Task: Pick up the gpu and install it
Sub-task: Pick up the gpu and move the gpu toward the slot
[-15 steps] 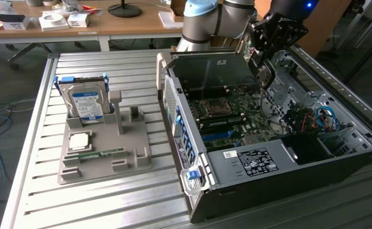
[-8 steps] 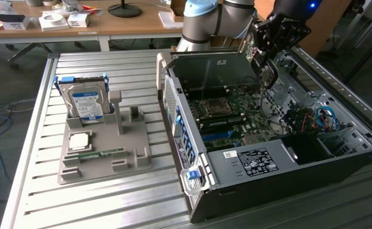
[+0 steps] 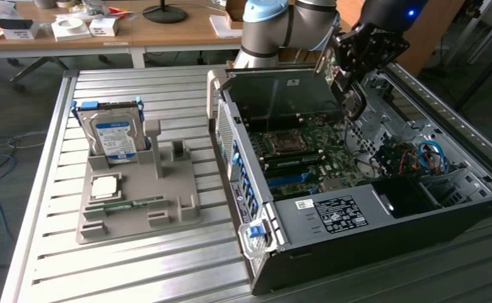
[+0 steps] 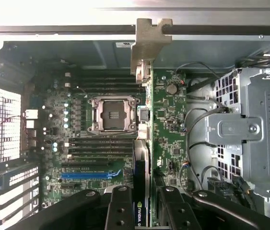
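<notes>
My two fingers [image 4: 119, 210] were clamped on the one gpu [image 4: 142, 158], held edge-on over the motherboard [image 4: 101, 158] inside the single open case [image 3: 313, 252] at the exterior view's right; one hard drive [image 3: 115, 136] stood in the tray [image 3: 137, 218] at its left.

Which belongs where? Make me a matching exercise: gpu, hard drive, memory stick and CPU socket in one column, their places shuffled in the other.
1. gpu
2. hard drive
3. memory stick
4. CPU socket

A. set on its long edge in the gray holder
B. clamped in the gripper over the open computer case
C. standing upright in the gray holder
D. on the motherboard inside the computer case

Pairs: 1-B, 2-C, 3-A, 4-D
</notes>
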Action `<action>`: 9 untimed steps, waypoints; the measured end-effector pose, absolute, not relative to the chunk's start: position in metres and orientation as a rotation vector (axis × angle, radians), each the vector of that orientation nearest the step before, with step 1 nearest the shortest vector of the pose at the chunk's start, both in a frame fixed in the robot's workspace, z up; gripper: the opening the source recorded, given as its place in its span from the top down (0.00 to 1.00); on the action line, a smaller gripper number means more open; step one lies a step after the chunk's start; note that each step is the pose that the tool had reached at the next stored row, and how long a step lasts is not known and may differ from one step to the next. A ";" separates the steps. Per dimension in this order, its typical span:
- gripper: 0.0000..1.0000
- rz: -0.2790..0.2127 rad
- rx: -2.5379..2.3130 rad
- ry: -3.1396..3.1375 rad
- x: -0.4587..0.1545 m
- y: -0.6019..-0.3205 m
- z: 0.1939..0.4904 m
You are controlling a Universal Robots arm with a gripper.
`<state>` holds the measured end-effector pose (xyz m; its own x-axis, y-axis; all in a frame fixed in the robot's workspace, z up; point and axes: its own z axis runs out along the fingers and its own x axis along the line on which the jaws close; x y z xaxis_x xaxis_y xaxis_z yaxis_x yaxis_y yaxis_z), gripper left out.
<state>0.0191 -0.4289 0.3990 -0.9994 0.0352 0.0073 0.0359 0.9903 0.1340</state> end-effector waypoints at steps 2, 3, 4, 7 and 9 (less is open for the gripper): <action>0.74 -0.210 -0.056 -3.129 0.019 -0.429 0.398; 0.74 -0.210 -0.056 -3.129 0.019 -0.429 0.398; 0.74 -0.211 -0.056 -3.129 0.019 -0.429 0.398; 0.74 -0.215 -0.056 -3.129 0.019 -0.429 0.398; 0.74 -0.217 -0.056 -3.129 0.019 -0.429 0.398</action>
<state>0.0191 -0.4289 0.3979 -0.9994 0.0352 0.0074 0.0359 0.9898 0.1379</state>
